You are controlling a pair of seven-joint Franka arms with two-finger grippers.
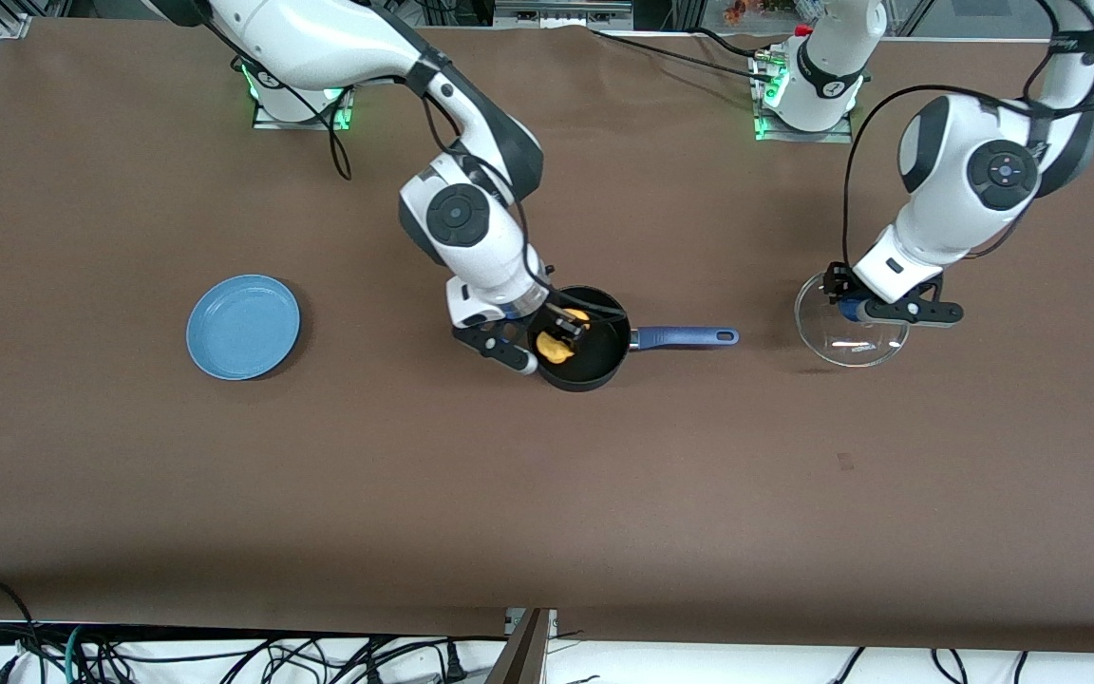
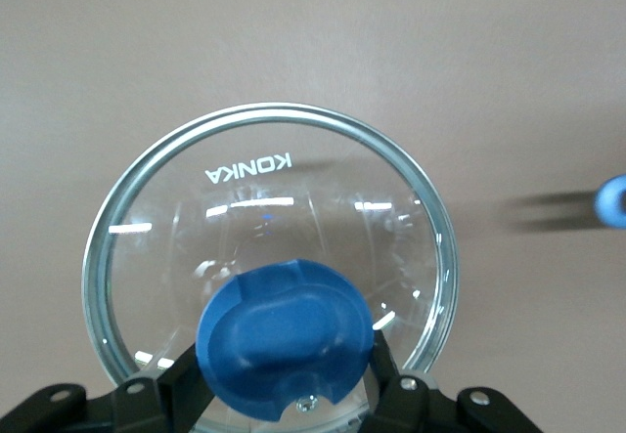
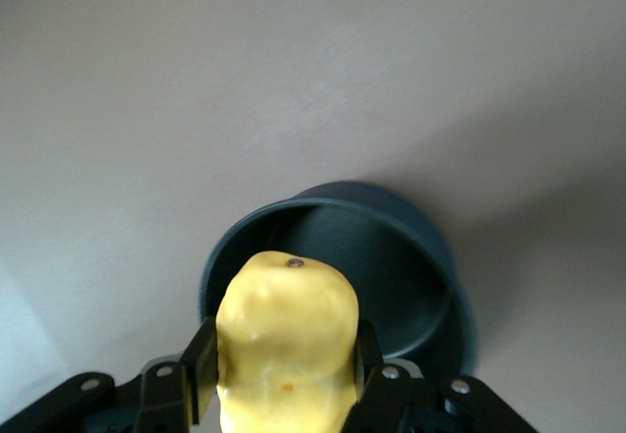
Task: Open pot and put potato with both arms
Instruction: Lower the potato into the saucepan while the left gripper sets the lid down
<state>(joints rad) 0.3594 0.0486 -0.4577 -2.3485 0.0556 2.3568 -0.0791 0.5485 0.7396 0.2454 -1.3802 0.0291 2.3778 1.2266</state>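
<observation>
The black pot (image 1: pixel 590 356) stands open at the middle of the table, its blue handle (image 1: pixel 685 336) pointing toward the left arm's end. My right gripper (image 1: pixel 561 334) is shut on the yellow potato (image 1: pixel 556 347) and holds it over the pot's mouth; in the right wrist view the potato (image 3: pixel 284 340) sits between the fingers with the pot (image 3: pixel 391 267) below. My left gripper (image 1: pixel 856 309) is shut on the blue knob (image 2: pixel 286 335) of the glass lid (image 1: pixel 849 332), held well above the table toward the left arm's end. The lid's metal rim (image 2: pixel 269 115) shows only in part.
A flat blue plate (image 1: pixel 243 327) lies toward the right arm's end of the table. Cables run along the table's edge nearest the front camera. The tip of the pot's handle (image 2: pixel 611 201) shows at the edge of the left wrist view.
</observation>
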